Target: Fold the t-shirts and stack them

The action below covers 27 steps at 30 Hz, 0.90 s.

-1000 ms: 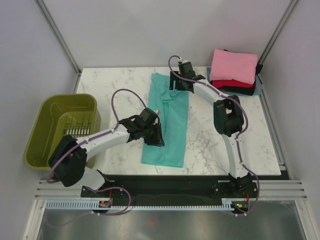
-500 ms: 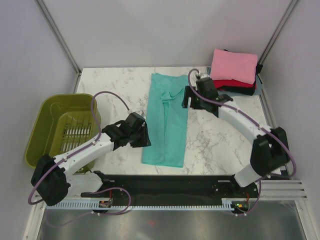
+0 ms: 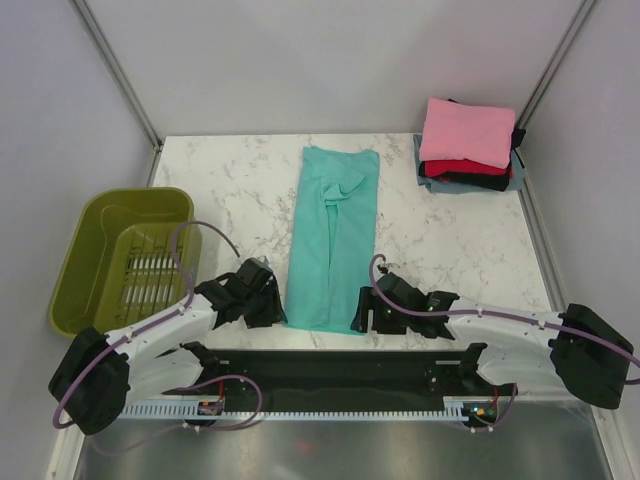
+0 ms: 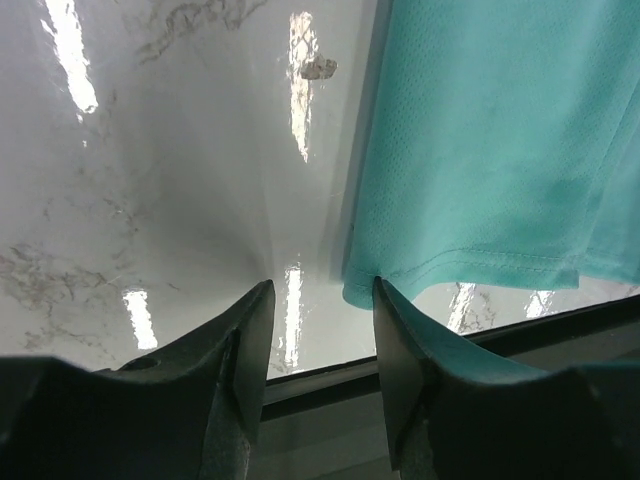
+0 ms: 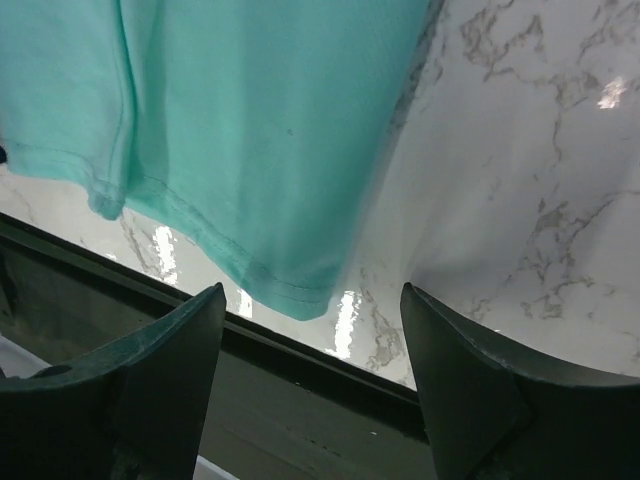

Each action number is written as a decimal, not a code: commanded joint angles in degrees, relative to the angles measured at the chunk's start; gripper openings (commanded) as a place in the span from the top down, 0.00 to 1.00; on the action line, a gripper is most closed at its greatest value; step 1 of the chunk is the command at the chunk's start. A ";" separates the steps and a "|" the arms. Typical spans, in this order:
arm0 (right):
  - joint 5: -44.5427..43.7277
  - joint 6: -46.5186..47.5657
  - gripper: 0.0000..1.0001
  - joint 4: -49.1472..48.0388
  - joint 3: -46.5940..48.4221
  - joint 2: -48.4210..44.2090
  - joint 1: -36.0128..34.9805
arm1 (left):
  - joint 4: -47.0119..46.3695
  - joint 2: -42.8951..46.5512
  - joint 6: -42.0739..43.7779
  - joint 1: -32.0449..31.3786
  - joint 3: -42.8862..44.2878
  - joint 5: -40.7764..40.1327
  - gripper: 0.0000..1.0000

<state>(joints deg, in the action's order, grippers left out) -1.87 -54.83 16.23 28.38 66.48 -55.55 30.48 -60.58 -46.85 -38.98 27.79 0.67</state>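
Teal tee flat, folded lengthwise, centre; 4 folded tees, far-R stack.

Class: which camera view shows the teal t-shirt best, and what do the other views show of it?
Top external view: the teal t-shirt lies there whole, a long folded strip. The left wrist view shows only its near left hem corner; the right wrist view only its near right hem corner.

the top camera is looking down from above and behind the arms, taking in the whole table. each wrist camera is sitting close behind its claw, left gripper and right gripper, facing the near hem of the teal t-shirt just ahead; all views are sharing it.
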 commanded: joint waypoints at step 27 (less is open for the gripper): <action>-4.02 -8.19 0.35 -9.99 -5.53 4.27 -4.22 | -3.56 9.80 -2.54 0.05 -2.29 2.92 0.43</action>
<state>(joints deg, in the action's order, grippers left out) -4.38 -63.61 3.31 24.01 68.90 -59.42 28.97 -46.59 -48.77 -38.98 25.52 3.01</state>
